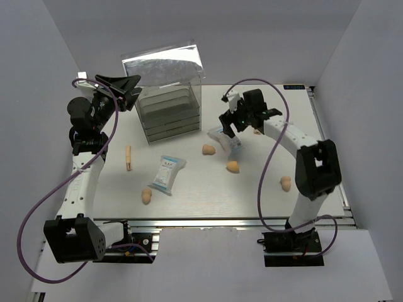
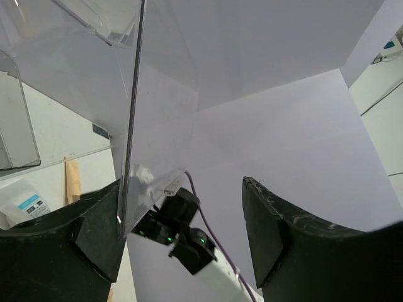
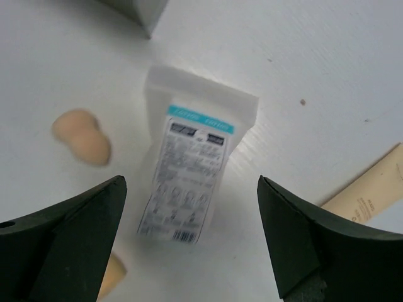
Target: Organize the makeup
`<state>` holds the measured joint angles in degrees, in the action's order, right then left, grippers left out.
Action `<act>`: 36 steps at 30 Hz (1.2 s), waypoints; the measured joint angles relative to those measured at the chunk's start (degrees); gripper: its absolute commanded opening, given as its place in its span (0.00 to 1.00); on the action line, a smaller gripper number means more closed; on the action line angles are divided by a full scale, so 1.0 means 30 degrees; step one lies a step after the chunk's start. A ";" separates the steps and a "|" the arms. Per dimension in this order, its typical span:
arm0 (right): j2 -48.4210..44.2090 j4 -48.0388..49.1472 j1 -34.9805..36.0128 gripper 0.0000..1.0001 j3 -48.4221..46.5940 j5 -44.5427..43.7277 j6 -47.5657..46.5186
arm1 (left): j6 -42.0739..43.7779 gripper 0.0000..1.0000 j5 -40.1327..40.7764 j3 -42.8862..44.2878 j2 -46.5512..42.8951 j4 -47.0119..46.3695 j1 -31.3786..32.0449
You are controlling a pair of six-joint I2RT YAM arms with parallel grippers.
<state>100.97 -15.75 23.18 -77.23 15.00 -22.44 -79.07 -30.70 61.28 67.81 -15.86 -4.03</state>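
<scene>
One white-and-blue flat plastic packet [image 3: 195, 170] lies on white table [image 3: 315, 56] below right gripper [image 3: 189, 189], jaws spread wide; peach egg-shaped sponge [image 3: 82, 135] just beside pkt. Left gripper [image 1: 131, 90], jaws apart too, sits by clear plastic drawer box [image 1: 170, 107], upper-left corner.

The top camera looks down from above and behind the arm bases and takes in the whole counter [image 1: 208, 195]. The left wrist camera sits near the drawer box [image 2: 157, 126] and faces sideways through its wall; the right wrist camera looks down, close, on one packet [image 3: 192, 182]. Both drawer box and packet show also in the top view.
</scene>
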 measured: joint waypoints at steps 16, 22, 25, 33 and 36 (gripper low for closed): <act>0.4648 -0.1479 0.0306 0.17 -0.1625 -0.1800 0.2280 | -0.0189 0.78 0.0000 0.0000 -0.0007 -0.0044 0.0007; 0.1479 0.0073 0.0277 0.00 0.0823 -0.0867 0.1209 | -0.0379 0.78 0.0007 0.0000 -0.0007 -0.0335 0.0000; -0.1756 0.2251 0.0328 0.00 0.3388 0.0044 -0.0277 | -0.0590 0.78 0.0000 0.0000 0.0000 -0.0532 0.0000; -0.6426 0.8415 0.3351 0.00 0.6492 0.3555 -0.7169 | -0.1122 0.78 -0.0051 0.0066 0.0102 -0.0940 -0.0007; -0.5129 1.1584 0.5603 0.00 0.6557 0.2725 -0.9311 | -0.1253 0.78 -0.0073 0.0146 0.0131 -0.0998 -0.0015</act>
<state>85.58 19.00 39.99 -57.56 23.18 -50.37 -82.83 -30.92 61.71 68.20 -18.85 -4.08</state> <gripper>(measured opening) 0.105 0.775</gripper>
